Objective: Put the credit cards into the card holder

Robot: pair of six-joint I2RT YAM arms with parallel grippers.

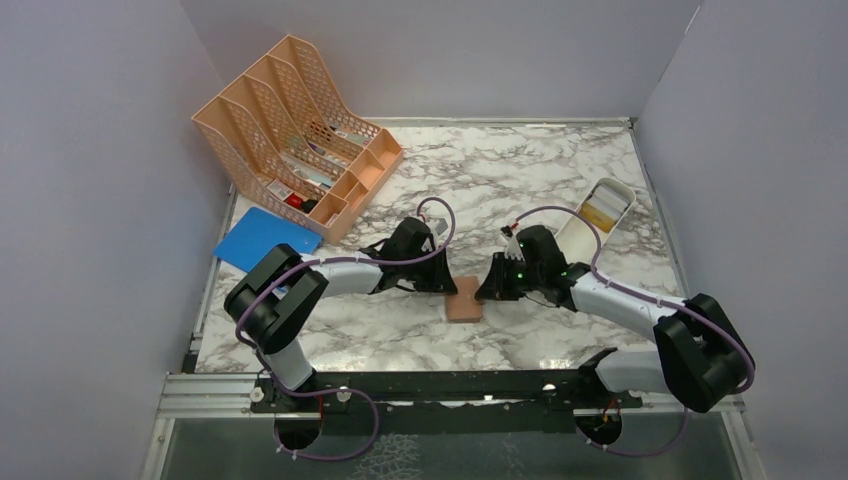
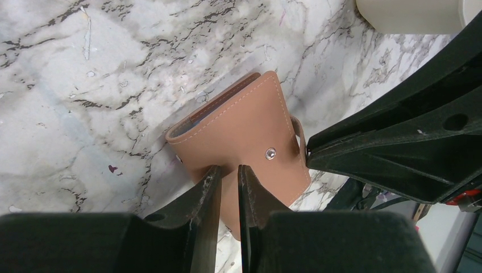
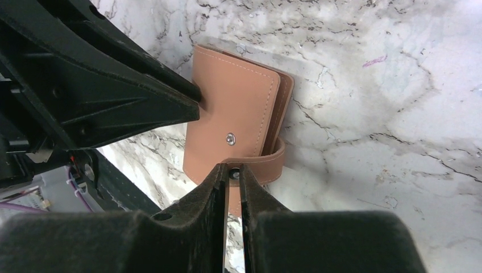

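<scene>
So both arms are on the card holder [image 2: 239, 125] at once. It's lying folded shut on the marble table [image 2: 85, 85], right between the two sets of jaws. The left gripper [image 2: 229, 169] has its jaws nearly together, with one edge of the leather cover running into the narrow gap, so it looks like a pinch on that edge. The right gripper [image 3: 231, 169] comes in from the opposite side, jaws squeezed down to a sliver on the end of the snap tab [image 3: 267, 165]. That tab loops round from the far edge of the wallet and ends right between the tips. The little metal snap stud [image 3: 230, 137] sits bare on the cover just past the right fingertips, so the tab isn't fastened. From the left wrist view the right fingers' point is touching the wallet at the tab side. The credit cards [image 1: 600, 210] look like the yellowish bit inside the white tray [image 1: 618, 190], well apart from both jaws, out beyond the right one. A peach mesh organiser [image 1: 270, 110] and a blue folder [image 1: 262, 240] sit way off past the left jaws.
</scene>
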